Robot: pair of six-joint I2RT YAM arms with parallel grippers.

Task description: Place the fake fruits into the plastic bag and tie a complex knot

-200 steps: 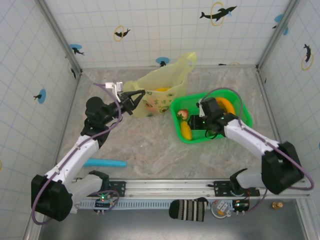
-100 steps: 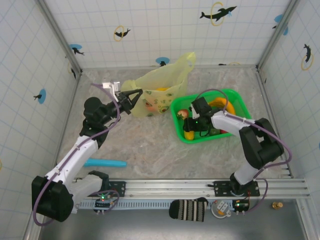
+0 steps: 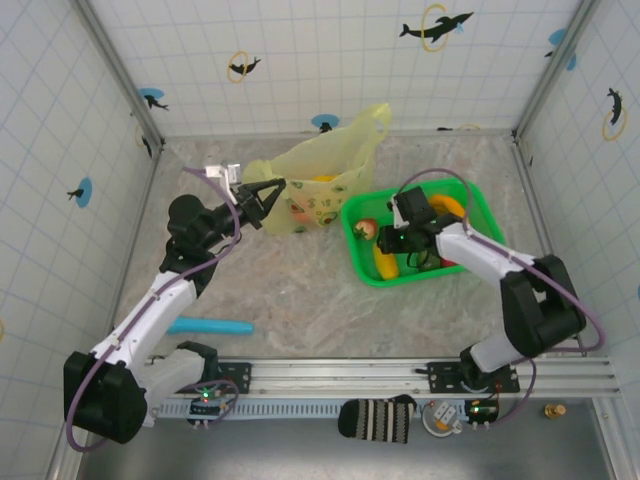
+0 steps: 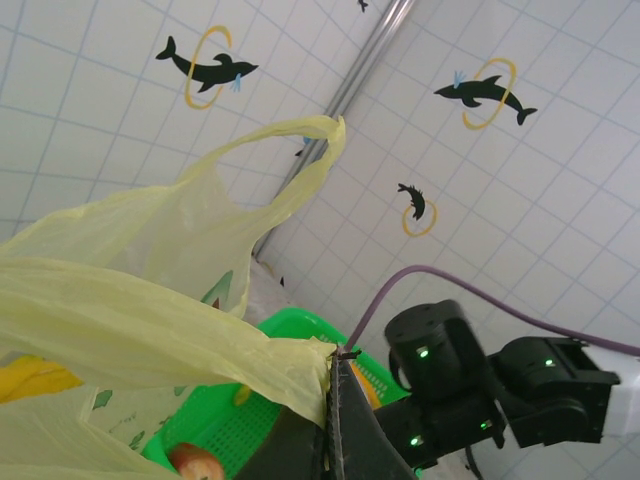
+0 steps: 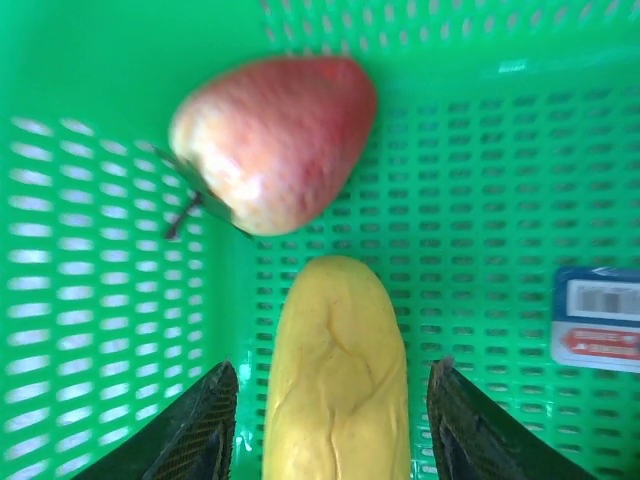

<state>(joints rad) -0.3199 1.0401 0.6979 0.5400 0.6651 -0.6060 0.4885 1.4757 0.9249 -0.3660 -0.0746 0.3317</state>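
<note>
Hovering with the right gripper (image 5: 333, 420) open over the yellow banana (image 5: 335, 330) in the green tray (image 5: 100, 250), one finger on each side. Lying long-ways straight between them, tip toward the red fruit (image 5: 270, 140). Pinching the plastic bag (image 4: 150, 330) tight with the left gripper (image 4: 335, 420), off to the left.

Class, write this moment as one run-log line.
left gripper shut on plastic bag | right gripper open, straddling banana in green tray

Lab robot cell: grid-lined walls (image 3: 320, 80) with dolphin stickers (image 3: 436, 26), metal frame posts (image 3: 119, 70), arm-mounting rail (image 3: 350, 372).
</note>
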